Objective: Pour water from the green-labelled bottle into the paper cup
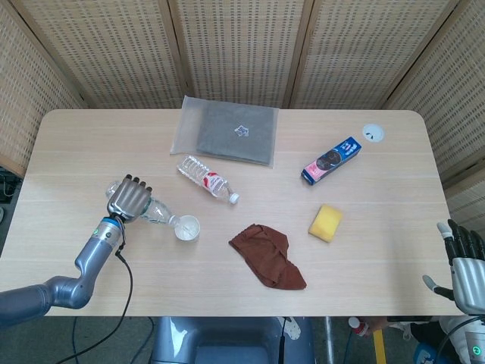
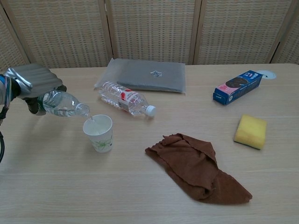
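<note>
My left hand [image 1: 129, 199] [image 2: 32, 81] grips a clear water bottle [image 1: 159, 214] [image 2: 63, 103] around its body, hiding most of the label. The bottle is tilted with its uncapped neck pointing down and right, over the rim of the white paper cup [image 1: 187, 227] [image 2: 98, 133]. A thin trickle of water runs from the neck into the cup. The cup stands upright on the table [image 1: 379, 250]. My right hand [image 1: 464, 262] hangs past the table's near right corner, fingers apart and holding nothing; only the head view shows it.
A capped red-labelled bottle [image 1: 208, 179] [image 2: 126, 98] lies behind the cup. A brown cloth [image 1: 269, 254] lies to the cup's right, with a yellow sponge [image 1: 325, 223], a blue box [image 1: 331, 160] and a grey pouch [image 1: 227, 130] farther off.
</note>
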